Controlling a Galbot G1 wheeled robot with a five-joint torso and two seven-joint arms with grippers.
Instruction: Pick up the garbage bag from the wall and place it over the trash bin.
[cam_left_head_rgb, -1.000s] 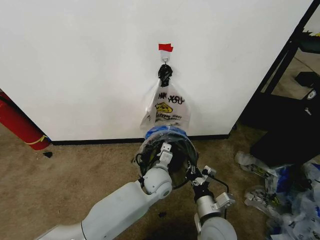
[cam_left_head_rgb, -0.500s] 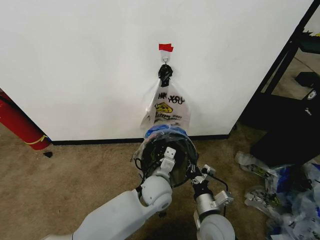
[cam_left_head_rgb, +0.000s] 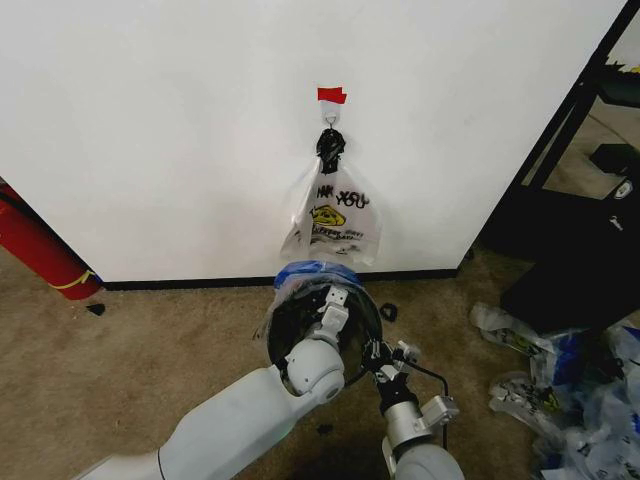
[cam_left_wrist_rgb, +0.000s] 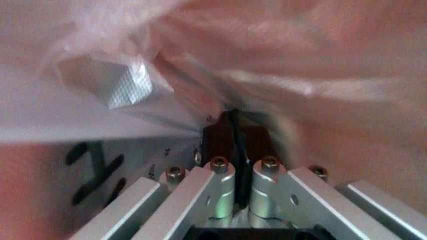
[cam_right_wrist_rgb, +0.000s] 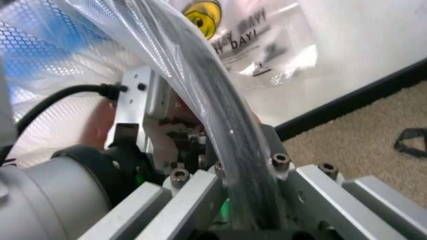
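Note:
The trash bin, black mesh, sits on the carpet below the wall. The garbage bag, see-through with blue patches, is draped over its mouth. My left gripper reaches inside the bin. In the left wrist view this gripper is shut, with the bag's film all around it. My right gripper is at the bin's near right rim. The right wrist view shows that gripper shut on the plastic-covered rim.
A clear "THANK YOU" bag hangs from a hook under red tape. A red cylinder lies at the left. A black shelf and a pile of plastic bags are on the right. A small black object lies beside the bin.
The bin and my right gripper have shifted slightly left and toward me. A small black object on the carpet to the bin's right has come into view.

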